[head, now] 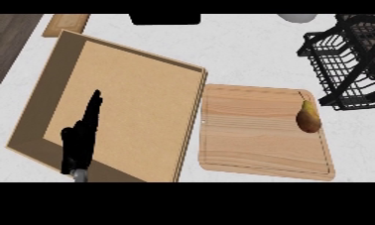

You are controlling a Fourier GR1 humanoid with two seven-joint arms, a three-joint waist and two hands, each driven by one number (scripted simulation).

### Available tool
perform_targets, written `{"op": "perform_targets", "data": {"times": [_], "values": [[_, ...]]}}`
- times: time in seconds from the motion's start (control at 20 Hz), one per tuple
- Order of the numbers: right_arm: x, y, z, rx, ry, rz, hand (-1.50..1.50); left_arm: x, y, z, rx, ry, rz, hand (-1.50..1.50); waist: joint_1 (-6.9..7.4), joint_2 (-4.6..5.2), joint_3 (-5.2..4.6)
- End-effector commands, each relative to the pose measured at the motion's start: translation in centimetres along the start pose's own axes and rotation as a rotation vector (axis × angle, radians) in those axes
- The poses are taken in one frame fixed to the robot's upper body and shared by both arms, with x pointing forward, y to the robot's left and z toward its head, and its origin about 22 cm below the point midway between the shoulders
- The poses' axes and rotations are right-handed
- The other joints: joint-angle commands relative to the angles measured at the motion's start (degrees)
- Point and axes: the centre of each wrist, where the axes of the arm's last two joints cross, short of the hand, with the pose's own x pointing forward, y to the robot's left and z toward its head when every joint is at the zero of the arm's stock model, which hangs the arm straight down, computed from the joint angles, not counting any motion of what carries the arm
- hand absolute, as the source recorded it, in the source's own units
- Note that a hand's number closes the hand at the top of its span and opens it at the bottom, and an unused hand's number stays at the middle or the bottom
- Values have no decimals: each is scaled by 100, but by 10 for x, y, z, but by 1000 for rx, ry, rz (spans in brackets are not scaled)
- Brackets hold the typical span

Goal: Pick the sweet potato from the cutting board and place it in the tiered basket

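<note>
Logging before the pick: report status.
Left hand open, resting lower left; right hand not in view. On cutting board: sweet potato, near tiered basket. Nothing between them.

A black left hand (79,144) with slim fingers (93,104) tops a grey forearm (78,175).

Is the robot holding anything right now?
Nothing. The left hand is open and empty; the sweet potato lies on the cutting board. No right hand shows.
</note>
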Motion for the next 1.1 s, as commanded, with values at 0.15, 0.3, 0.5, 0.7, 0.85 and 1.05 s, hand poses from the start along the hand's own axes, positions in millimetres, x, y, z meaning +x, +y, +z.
{"op": "perform_targets", "data": {"times": [0.15, 0.3, 0.5, 0.7, 0.85, 1.05], "values": [[4, -73, -26, -324, 51, -118, -150, -25, 10, 16, 30, 108, -14, 0, -166, -62, -129], [-3, -112, -11, -375, 75, -150, -150, -27, 14, 14, 63, 134, -5, 0, -408, -128, -140], [-18, -163, 22, -370, 76, -171, -150, -26, 10, 21, 81, 137, 9, 0, -449, -150, -137], [-35, -222, 41, -358, 84, -139, -150, -30, 19, 26, 72, 146, 14, 0, -528, -152, -131], [-41, -255, 66, -302, 49, -110, -150, -28, 25, 29, 86, 134, 0, 0, -634, -193, -128], [-58, -282, 99, -255, 47, -110, -150, -30, 33, 30, 97, 145, 13, 0, -601, -179, -119]]}}
